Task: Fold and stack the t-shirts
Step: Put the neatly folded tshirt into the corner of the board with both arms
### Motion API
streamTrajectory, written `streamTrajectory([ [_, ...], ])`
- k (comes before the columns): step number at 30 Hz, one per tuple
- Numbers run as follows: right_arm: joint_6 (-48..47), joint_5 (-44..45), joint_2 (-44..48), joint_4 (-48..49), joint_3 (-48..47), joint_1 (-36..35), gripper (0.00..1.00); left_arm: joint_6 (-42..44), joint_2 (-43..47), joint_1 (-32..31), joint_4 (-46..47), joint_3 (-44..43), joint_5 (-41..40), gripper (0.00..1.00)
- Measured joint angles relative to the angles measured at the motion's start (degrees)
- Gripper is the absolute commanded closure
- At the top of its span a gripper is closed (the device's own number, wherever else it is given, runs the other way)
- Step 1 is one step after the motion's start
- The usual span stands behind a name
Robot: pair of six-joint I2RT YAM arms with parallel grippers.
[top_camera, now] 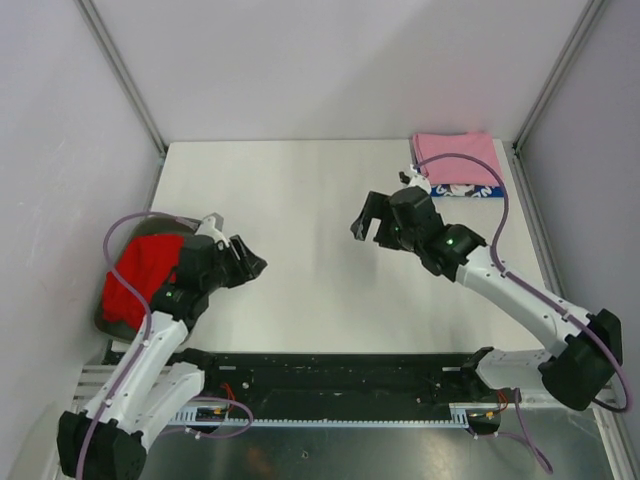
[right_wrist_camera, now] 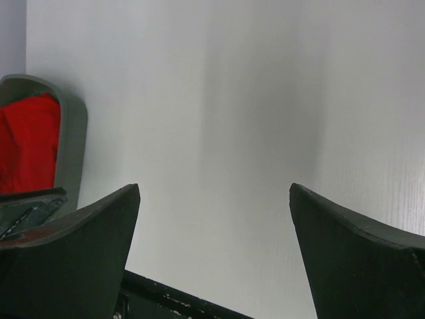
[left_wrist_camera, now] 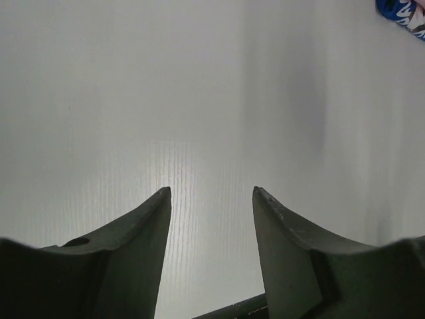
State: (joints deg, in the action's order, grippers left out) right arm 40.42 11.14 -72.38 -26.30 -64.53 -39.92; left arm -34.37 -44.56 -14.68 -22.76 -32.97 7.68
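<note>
A folded light pink t-shirt point(top_camera: 455, 158) lies at the table's back right, on top of a blue t-shirt point(top_camera: 465, 190) whose printed edge pokes out in front. A corner of the blue t-shirt point(left_wrist_camera: 405, 12) also shows in the left wrist view. A crumpled red t-shirt point(top_camera: 140, 275) fills the grey bin at the left; the red t-shirt point(right_wrist_camera: 26, 143) shows in the right wrist view too. My left gripper point(top_camera: 252, 265) hovers beside the bin, open and empty point(left_wrist_camera: 211, 193). My right gripper point(top_camera: 368, 222) hangs over the table's middle right, wide open with nothing in it point(right_wrist_camera: 214, 189).
The grey oval bin point(top_camera: 105, 315) stands at the left table edge, under the left arm; its rim point(right_wrist_camera: 72, 139) shows in the right wrist view. Lilac walls with metal posts point(top_camera: 125, 75) close in three sides. A black rail point(top_camera: 340, 370) runs along the near edge.
</note>
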Motion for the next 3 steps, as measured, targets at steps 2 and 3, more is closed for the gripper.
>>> streamTrajectory([
  [2,-0.02,0.66,0.52,-0.13,0.5,-0.04,0.01,0.66,0.9,-0.15,-0.57,0.0,0.24,0.42],
  [3,-0.04,1.01,0.66,-0.13,0.68,-0.04,0.01,1.03,1.09,-0.2,-0.76,-0.02,0.33,0.42],
])
